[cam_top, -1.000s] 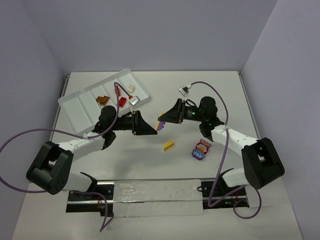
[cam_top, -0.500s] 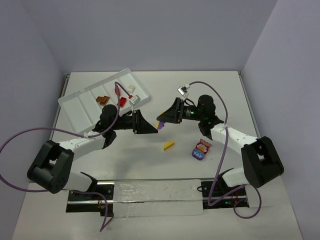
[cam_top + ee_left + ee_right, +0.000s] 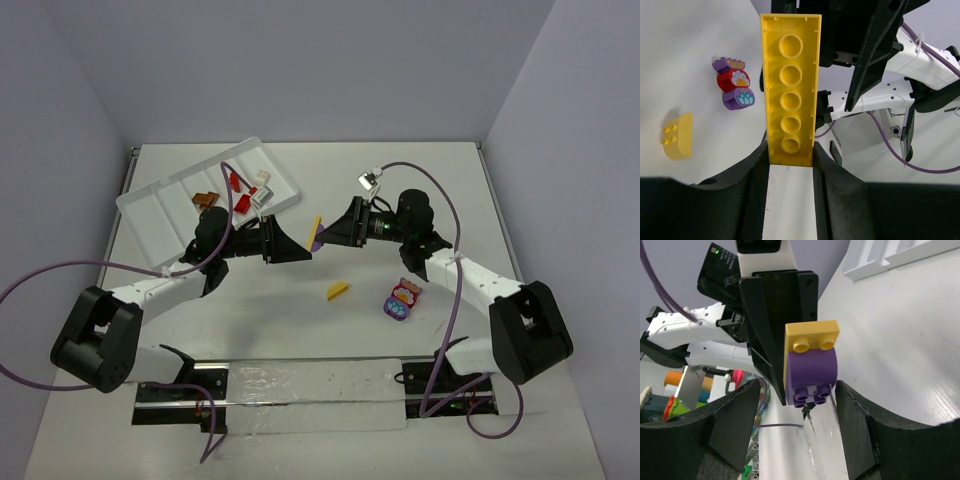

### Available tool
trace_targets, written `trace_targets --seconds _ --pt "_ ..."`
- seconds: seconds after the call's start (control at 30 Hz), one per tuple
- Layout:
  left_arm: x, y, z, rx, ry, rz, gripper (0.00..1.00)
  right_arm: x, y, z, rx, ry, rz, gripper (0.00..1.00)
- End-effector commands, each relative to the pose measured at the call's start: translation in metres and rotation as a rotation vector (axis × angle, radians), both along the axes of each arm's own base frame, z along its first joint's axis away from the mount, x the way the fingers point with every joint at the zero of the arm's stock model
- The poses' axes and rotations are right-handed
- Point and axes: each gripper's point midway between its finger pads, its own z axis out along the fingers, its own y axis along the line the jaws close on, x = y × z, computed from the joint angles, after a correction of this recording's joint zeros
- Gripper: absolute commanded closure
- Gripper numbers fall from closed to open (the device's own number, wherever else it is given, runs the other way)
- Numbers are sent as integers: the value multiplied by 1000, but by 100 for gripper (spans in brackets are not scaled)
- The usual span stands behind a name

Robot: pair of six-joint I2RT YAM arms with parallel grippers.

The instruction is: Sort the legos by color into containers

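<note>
Top view bright, evenly lit from overhead; I see white counter [image 3: 420, 180] slightly washed out. Shadows soft and short, sitting close under arms and beside small yellow brick [image 3: 338, 290]. I catch glare on glossy strip [image 3: 310, 385] between arm bases. Left wrist view sharp on long yellow plate [image 3: 790, 90]; left gripper [image 3: 790, 147] black, underexposed, little detail. Right wrist view crisp on purple brick [image 3: 811, 372]; right gripper [image 3: 797, 385] dark too; clutter at lower left looks soft. Wrist views bend slightly toward edges.

A white table [image 3: 470, 180] stands between pale lilac walls [image 3: 300, 60] (a shiny strip [image 3: 320, 385] lies along its near edge).
</note>
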Motion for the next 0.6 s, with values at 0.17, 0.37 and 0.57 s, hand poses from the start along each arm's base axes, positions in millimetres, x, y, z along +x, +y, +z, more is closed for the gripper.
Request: trace_targets --seconds 0.17,0.37,0.57 --pt "-1 0 31 -65 -106 -15 100 -8 3 23 46 -94 49 30" --pt "-2 0 34 -69 -112 -24 100 -6 6 17 46 -78 52 34" --pt "-3 1 32 -65 -109 -29 100 -7 10 18 49 -80 63 51"
